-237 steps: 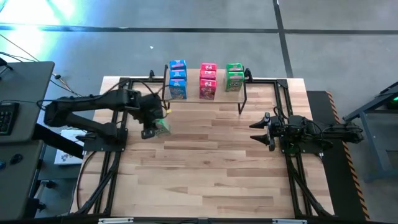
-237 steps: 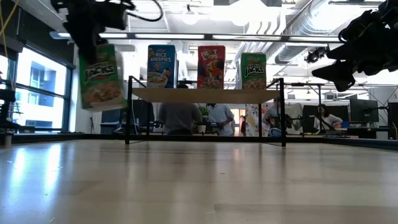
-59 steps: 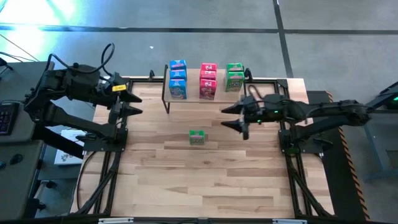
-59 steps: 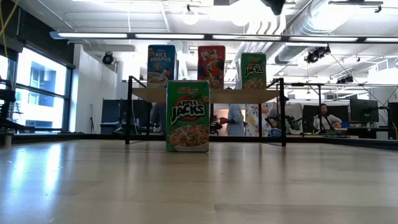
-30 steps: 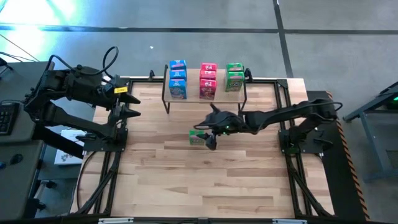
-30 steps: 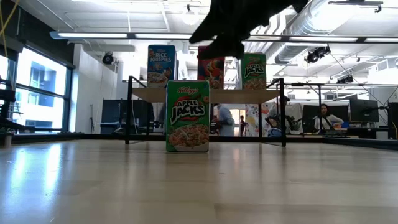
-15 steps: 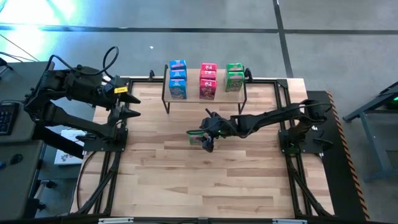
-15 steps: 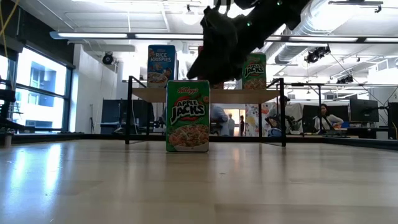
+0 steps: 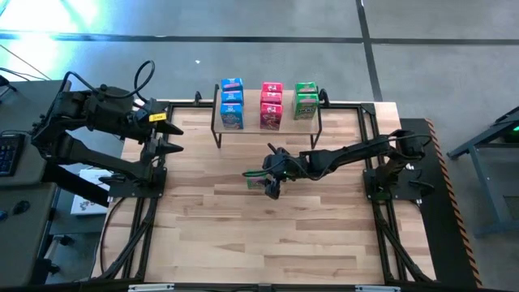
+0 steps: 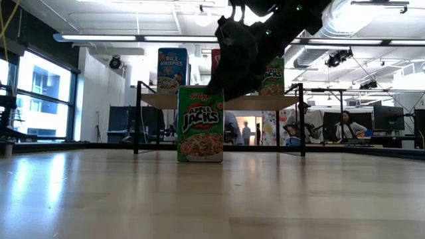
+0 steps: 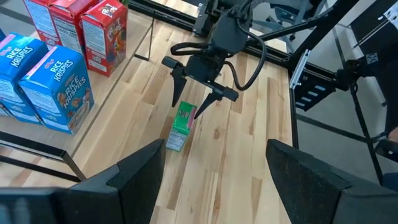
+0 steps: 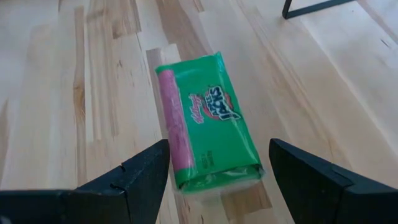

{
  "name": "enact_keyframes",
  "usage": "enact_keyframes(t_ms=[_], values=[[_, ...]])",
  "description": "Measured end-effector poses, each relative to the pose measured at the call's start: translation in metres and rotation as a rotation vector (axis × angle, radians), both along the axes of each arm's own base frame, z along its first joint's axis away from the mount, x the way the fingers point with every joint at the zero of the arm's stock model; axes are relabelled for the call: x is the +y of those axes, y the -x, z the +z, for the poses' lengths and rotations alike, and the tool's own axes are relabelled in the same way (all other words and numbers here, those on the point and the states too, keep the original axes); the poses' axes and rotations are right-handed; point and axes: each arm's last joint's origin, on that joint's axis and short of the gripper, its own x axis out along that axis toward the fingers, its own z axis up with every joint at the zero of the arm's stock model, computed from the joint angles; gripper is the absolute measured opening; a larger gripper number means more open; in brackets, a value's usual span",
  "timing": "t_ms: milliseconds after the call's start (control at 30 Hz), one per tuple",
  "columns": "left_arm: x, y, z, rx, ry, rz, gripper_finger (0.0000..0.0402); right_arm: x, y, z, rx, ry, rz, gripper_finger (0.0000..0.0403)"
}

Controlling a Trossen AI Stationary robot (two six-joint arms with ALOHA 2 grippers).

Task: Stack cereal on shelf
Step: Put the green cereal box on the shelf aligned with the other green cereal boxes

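Reaching in from 3 o'clock, the right gripper (image 9: 268, 180) had dropped over the lone green cereal box (image 9: 255, 179) mid-table, fingers spread (nothing gripped yet), shelf (image 9: 268, 130) at 12 o'clock.

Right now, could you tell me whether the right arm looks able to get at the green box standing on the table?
Probably yes. The right gripper hangs open just above the green box, one finger on each side in the wrist view, and nothing lies between gripper and box. The box stands alone, apart from the shelf.
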Motion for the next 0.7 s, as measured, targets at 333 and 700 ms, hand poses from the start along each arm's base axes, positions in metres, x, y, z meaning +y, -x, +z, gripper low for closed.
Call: enact_keyframes(t_ms=[333, 700], values=[[0.0003, -0.0004, -0.0001, 0.001, -0.002, 0.012, 0.027, 0.0002, 0.0001, -0.0001, -0.002, -0.03, -0.016, 0.0207], [0.0015, -0.0003, 0.0, -0.001, 0.013, 0.074, 0.027, 0.0017, -0.0004, 0.0041, -0.028, -0.062, 0.018, 0.0145]])
